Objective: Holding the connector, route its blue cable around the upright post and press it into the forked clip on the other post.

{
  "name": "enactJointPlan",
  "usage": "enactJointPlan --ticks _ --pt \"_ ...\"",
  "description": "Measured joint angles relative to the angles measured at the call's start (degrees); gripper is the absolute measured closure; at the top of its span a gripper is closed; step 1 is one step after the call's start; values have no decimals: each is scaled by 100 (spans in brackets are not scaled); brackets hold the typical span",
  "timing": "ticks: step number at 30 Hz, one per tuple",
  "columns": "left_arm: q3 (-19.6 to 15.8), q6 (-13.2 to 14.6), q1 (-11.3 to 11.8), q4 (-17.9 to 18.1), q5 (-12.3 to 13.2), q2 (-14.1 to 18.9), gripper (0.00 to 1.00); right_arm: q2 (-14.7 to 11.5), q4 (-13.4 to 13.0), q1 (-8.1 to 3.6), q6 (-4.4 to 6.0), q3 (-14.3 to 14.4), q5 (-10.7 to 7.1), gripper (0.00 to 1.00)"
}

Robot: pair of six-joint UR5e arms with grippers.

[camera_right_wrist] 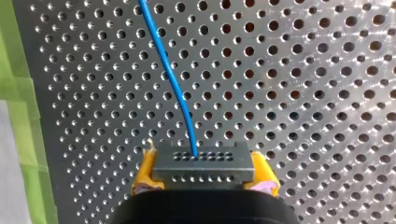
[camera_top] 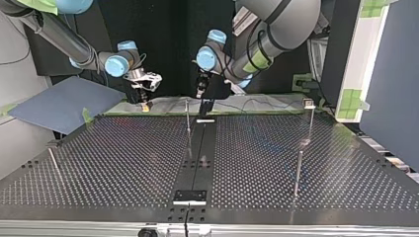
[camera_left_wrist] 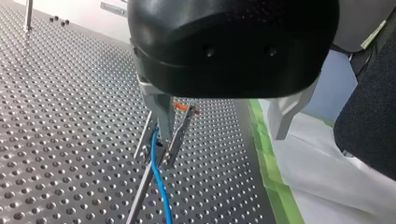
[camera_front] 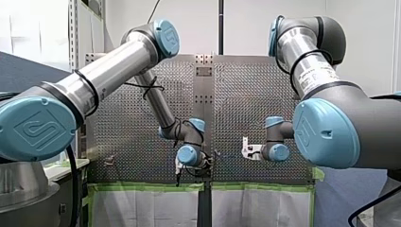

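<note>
Right gripper (camera_right_wrist: 205,173), yellow pads (camera_right_wrist: 145,171) on both sides, is clamped on the dark connector (camera_right_wrist: 204,162), which has 2 rows of small holes on its face. Blue cable (camera_right_wrist: 173,88) leaves a hole near the connector's middle & curves away ahead over the perforated table (camera_right_wrist: 303,93). Green tape (camera_right_wrist: 18,93) lines the table edge beside it.

Left gripper (camera_left_wrist: 220,136) has a black body w/ metal fingers (camera_left_wrist: 161,114) spread wide, nothing btwn them. One finger stands right at the forked clip (camera_left_wrist: 164,154), which sits on a thin slanting post (camera_left_wrist: 140,200). One prong has an orange tip (camera_left_wrist: 187,109). The cable passes alongside the post to the fork, just beside that finger. Can't tell if it's seated in the fork. The other finger hangs past the table edge, over the tape.

Further out, in the top view, both grippers are low at the table's far edge. The right one is at the view's left & the left one near centre, close but apart. An upright post (camera_top: 188,118) stands just in front of the left gripper. Two more posts (camera_top: 298,173) stand at the view's right.
</note>
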Motion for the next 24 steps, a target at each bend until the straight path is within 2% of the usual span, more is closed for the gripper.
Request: enactJointPlan --ticks 9,24 --pt "-3 5 -128 17 -27 175 0 0 0 -1 5 1 3 100" --pt "-6 -9 -265 24 -61 199 0 0 -7 -2 15 1 7 100"
